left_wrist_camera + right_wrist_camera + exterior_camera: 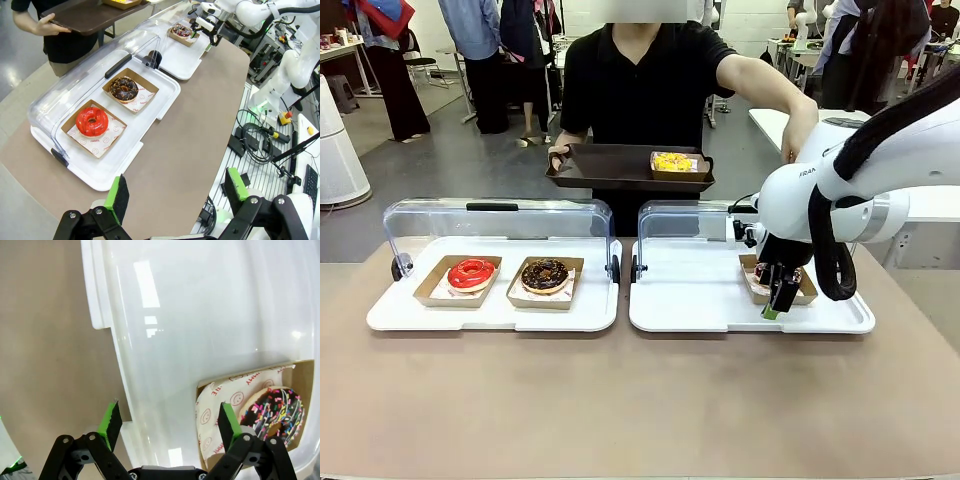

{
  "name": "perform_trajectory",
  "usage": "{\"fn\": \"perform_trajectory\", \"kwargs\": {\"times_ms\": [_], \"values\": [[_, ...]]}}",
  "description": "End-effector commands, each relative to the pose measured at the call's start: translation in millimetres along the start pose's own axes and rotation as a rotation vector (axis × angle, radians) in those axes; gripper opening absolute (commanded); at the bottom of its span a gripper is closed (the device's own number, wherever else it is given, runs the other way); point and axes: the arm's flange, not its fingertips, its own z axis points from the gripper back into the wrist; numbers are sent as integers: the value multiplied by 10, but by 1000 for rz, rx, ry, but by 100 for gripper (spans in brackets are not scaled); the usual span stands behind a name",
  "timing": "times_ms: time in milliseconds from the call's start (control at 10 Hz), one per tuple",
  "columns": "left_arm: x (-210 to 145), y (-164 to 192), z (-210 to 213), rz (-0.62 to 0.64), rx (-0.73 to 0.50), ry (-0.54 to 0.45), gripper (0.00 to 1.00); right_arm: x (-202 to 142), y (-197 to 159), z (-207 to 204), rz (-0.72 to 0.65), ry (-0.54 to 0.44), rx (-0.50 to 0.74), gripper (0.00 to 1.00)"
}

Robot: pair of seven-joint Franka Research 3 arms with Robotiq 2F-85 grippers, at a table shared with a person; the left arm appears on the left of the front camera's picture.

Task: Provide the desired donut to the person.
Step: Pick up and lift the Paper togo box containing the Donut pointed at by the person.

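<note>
The person (640,85) stands at the far side and holds a brown tray (610,165) that carries a yellow donut (675,161) in a box. A chocolate donut with coloured sprinkles (274,412) lies in a paper box on the right white tray (700,300). My right gripper (775,300) hangs open just above that tray, at the near edge of the box, with nothing between its fingers (227,422). A red donut (471,273) and a chocolate donut (545,275) sit boxed on the left white tray (490,315). My left gripper (177,192) is open, high over the table's end.
Each white tray has its clear lid (495,215) tipped up at the back. The person's other hand (798,140) reaches out to the right, behind my right arm. The brown tabletop (640,400) is bare in front of the trays. Cables and another robot base (270,95) are beside the table.
</note>
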Motion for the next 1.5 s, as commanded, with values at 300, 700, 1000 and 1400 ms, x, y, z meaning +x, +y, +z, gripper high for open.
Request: {"fn": "perform_trajectory", "kwargs": {"times_ms": [300,700,1000,1400], "values": [[-6,-9,9,-5,-2,-6,100,66,-149,-92,63,-2,22,100],[-6,-9,9,-5,-2,-6,100,41,-184,-140,82,32,33,100],[-6,-9,9,-5,-2,-6,100,22,-201,-155,97,53,25,100],[-6,-9,9,-5,-2,-6,100,19,-180,-207,135,38,12,0]]}}
